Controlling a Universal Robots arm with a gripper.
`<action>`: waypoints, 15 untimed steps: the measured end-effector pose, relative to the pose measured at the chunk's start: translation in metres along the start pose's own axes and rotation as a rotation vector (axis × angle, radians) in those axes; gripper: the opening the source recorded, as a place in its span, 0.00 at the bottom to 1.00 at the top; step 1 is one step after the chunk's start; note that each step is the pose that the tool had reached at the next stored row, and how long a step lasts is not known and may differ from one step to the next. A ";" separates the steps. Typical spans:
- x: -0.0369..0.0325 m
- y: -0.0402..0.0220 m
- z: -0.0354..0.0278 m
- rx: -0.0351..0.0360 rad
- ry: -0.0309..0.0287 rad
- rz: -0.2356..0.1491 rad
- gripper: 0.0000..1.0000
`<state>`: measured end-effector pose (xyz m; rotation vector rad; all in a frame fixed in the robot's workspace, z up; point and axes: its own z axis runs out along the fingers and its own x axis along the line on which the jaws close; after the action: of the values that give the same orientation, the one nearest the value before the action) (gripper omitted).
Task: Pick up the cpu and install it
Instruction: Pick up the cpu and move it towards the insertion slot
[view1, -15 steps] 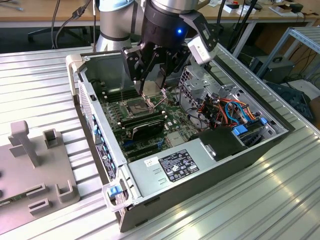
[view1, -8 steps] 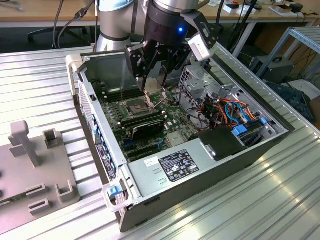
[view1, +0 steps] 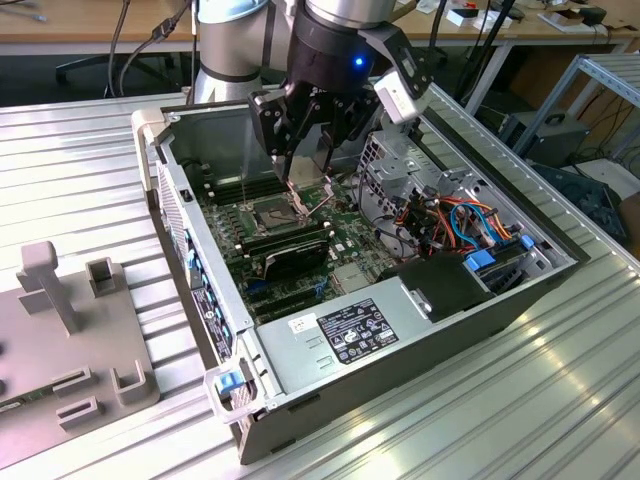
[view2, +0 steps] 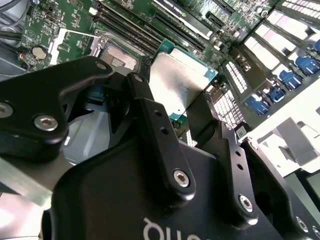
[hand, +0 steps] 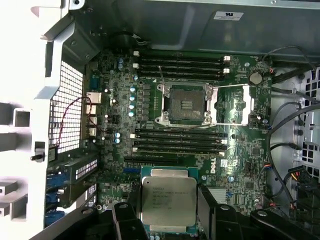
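My gripper (view1: 305, 185) pinches the cpu (hand: 169, 200) by two of its sides, one finger on each side, and you can see the hold in both wrist views. The cpu is up in the air inside the open computer case (view1: 400, 335), above the green board (hand: 115, 105). It is not in the socket (hand: 182, 104). The socket sits open, with its metal frame (hand: 235, 102) swung off to one side, and a row of black memory sticks (hand: 180, 141) lies between it and the cpu. The cpu lies about flat, like the board under it, with its dull silver top facing up at the first wrist view. It is almost square, just a bit longer one way, and that longer way runs along my fingers (hand: 125, 217). A thin green edge peeks out around the silver top. Small lines of print run across the top, from one finger to the other. In the exterior view a dark label (view1: 357, 330) with print sits on the grey power box (view1: 300, 355).
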<state>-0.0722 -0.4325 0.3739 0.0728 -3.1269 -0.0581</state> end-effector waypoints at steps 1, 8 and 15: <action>0.0000 0.0006 0.0000 0.0000 0.0000 0.000 0.54; -0.0002 0.0017 0.0004 0.0000 0.0000 0.000 0.54; -0.0003 0.0026 0.0005 -0.0001 0.0000 0.000 0.54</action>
<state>-0.0721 -0.4298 0.3735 0.0727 -3.1269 -0.0583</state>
